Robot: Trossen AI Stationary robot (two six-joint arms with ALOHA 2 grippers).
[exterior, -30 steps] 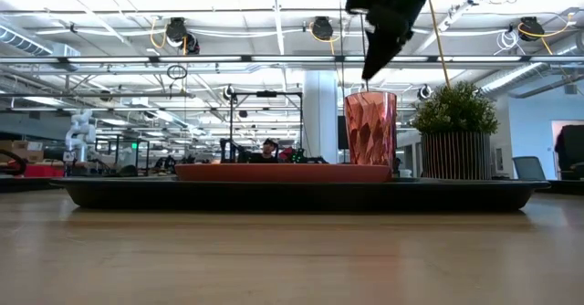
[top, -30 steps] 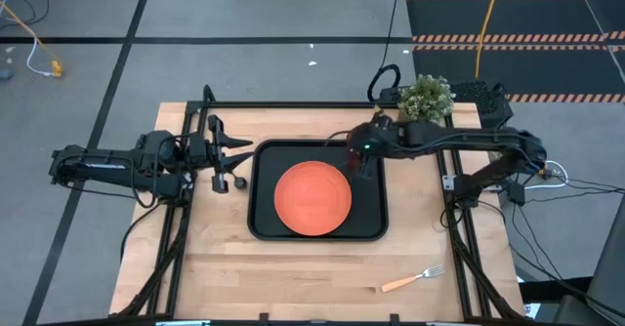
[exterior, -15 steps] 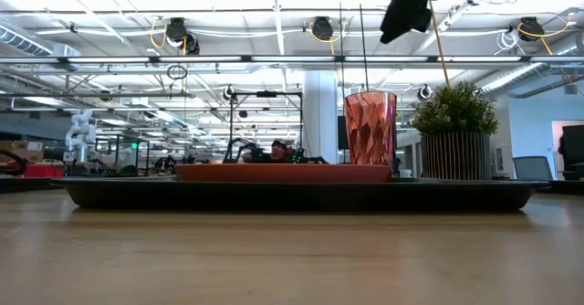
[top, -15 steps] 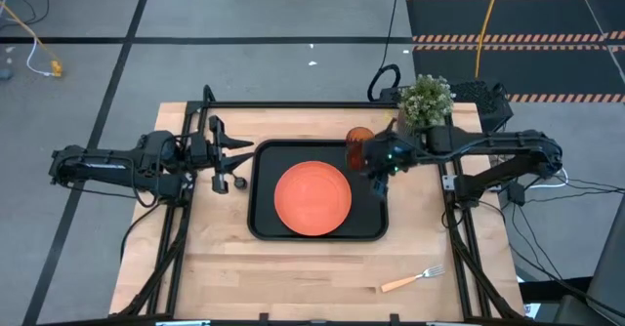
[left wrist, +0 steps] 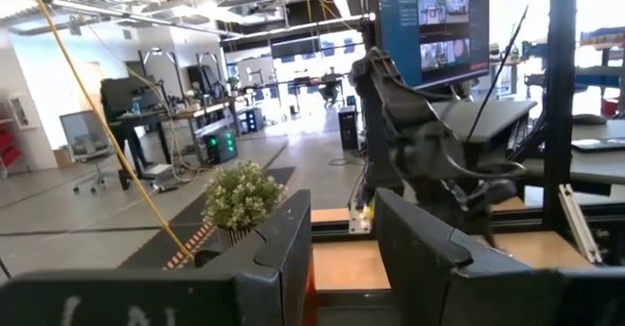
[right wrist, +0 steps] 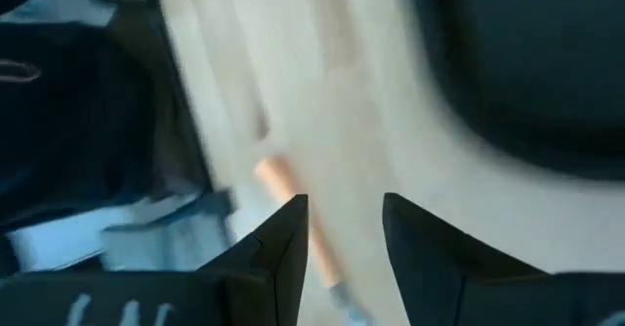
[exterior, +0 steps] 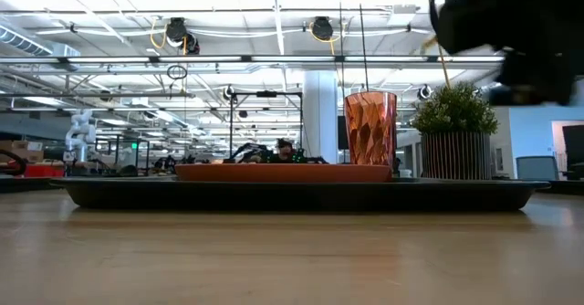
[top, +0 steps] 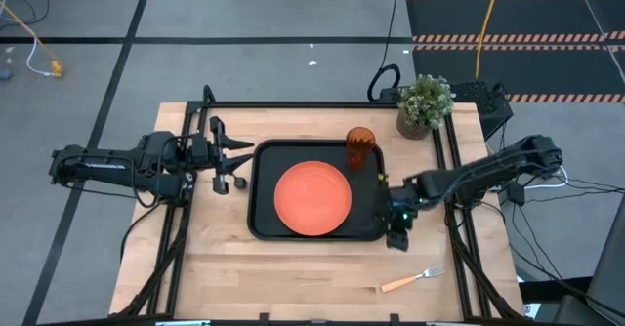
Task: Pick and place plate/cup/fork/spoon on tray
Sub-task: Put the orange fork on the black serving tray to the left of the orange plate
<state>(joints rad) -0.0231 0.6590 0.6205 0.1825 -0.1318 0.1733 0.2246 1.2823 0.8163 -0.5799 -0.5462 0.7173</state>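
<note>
The black tray lies mid-table with the orange plate flat on it. The ribbed amber cup stands upright on its base in the tray's far right corner. The fork lies flat on the wood near the table's near right edge. The spoon is out of view. My right gripper hangs open just off the tray's near right corner, pointing down toward the table. The fork's tan handle shows beyond its fingers. My left gripper waits open, left of the tray, with nothing between its fingers.
A potted green plant stands at the table's far right corner, behind the cup. Black frame rails run along the left and right table edges. Bare wood lies between the tray and the near edge.
My right gripper has swung from above the cup toward the table's near right, past the tray's right rim. It has come down and tipped to point at the table. The cup stays upright on the tray.
</note>
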